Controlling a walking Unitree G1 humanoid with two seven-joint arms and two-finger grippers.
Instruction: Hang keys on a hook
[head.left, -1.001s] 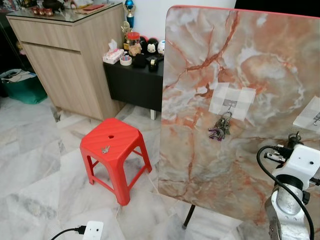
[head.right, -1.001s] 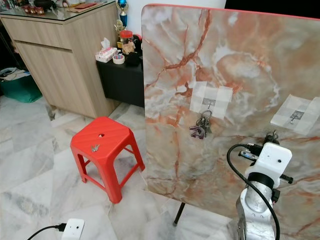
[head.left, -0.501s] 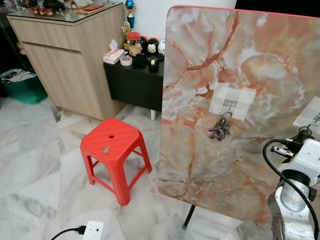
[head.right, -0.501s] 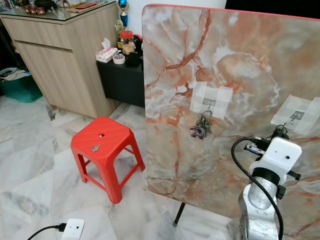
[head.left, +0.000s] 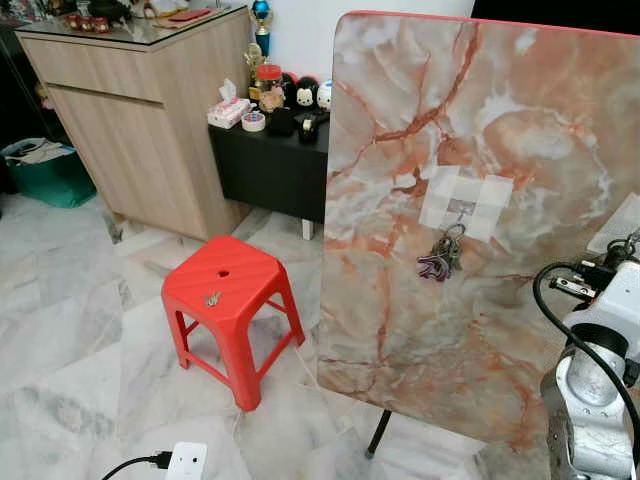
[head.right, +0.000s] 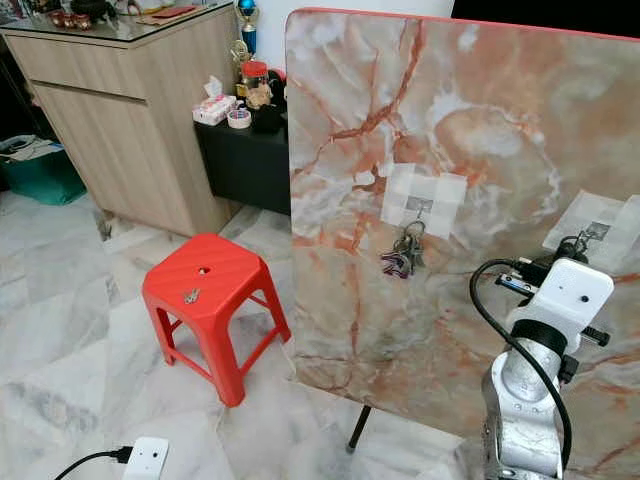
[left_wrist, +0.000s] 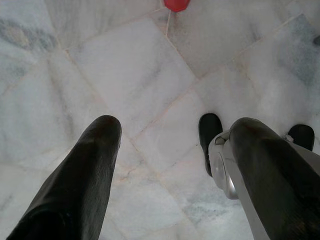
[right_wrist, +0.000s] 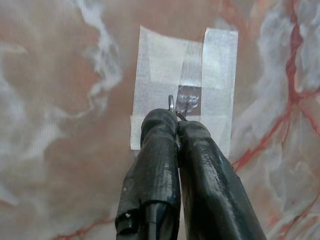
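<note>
Right pincer (right_wrist: 175, 120) pressed together on a key ring (right_wrist: 171, 103), tips directly at the taped hook (right_wrist: 189, 104) on the upright marble tabletop (head.right: 480, 130); left pincer (left_wrist: 170, 145) spread, idle over floor.

A bunch of keys (head.left: 440, 259) hangs from a small metal hook (head.left: 459, 210) taped with white strips to the upright marbled board (head.left: 400, 330). A second taped hook (right_wrist: 175, 102) sits further right on the same board. Another small key (head.left: 212, 298) lies flat on the red stool (head.left: 250, 285).
</note>
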